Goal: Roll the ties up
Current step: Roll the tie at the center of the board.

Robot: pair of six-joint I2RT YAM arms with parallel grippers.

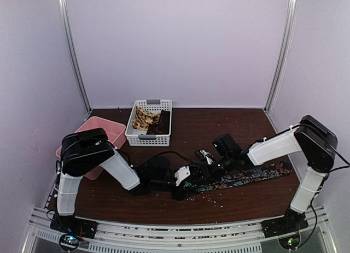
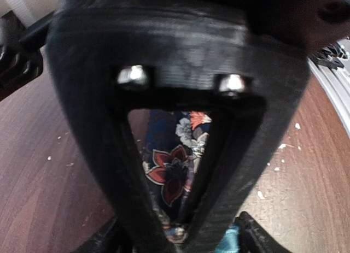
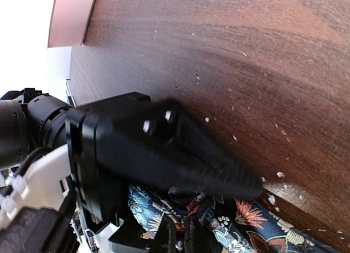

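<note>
Floral tie [image 1: 257,174] lies flat on the worktop [image 1: 240,127]. Its long axis runs from the middle of the near half out toward the right edge, the far end angled slightly to the back.

Both end effectors are at its left end. The left end effector [image 2: 180,231] is directly over that end. We see the print between its fingers, and it stands partly open and is closing, but cannot tell whether it has cloth. The right end effector [image 3: 254,186] is fully closed, tip low over the tie just right of the left one. We cannot confirm a pinch.

Judgement: all the free length lies right of both tools, so the roll must travel rightward along the axis. The left arm is nearer the starting end.
</note>
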